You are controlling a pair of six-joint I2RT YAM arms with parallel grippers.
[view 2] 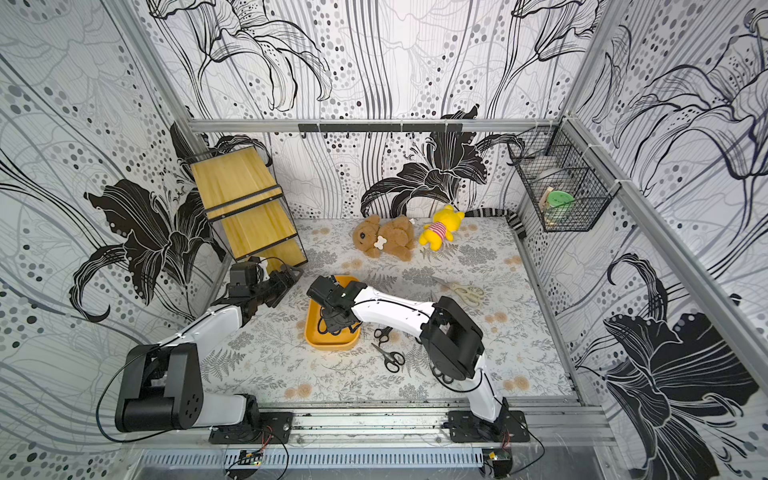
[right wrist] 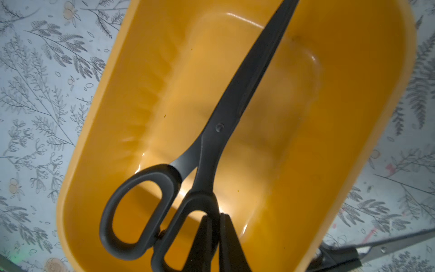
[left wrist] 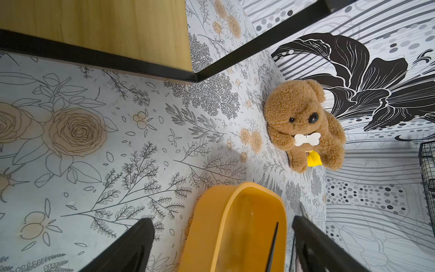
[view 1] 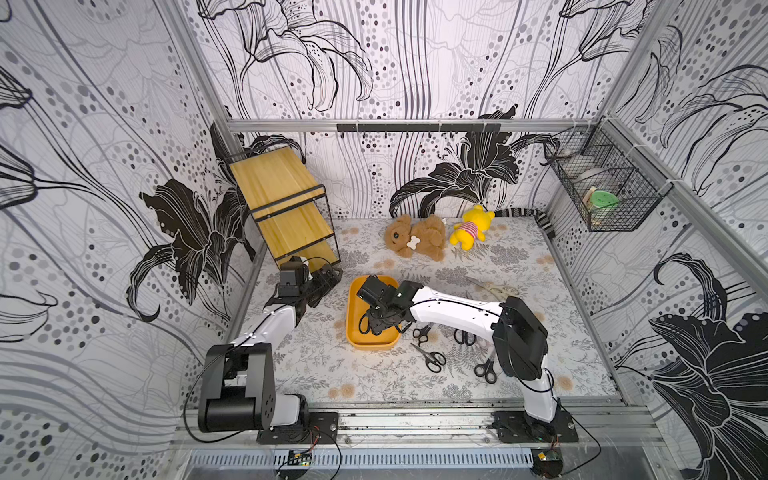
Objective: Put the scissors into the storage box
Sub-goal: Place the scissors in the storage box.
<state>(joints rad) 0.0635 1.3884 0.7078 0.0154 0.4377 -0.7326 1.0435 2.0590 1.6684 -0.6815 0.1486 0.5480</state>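
placing step. right gripper (right wrist: 215, 226) is clamped on a handle loop of the large all-black steel scissors (right wrist: 219, 127), holding them inside the shallow orange-yellow plastic storage box (right wrist: 94, 117), blades along its length. left gripper (left wrist: 221, 220) is spread wide, empty, beside the box. next: lower, release, lift clear without snagging the loop, then the small black-handled scissors (view 1: 432, 357) on the floral mat (view 1: 374, 382).
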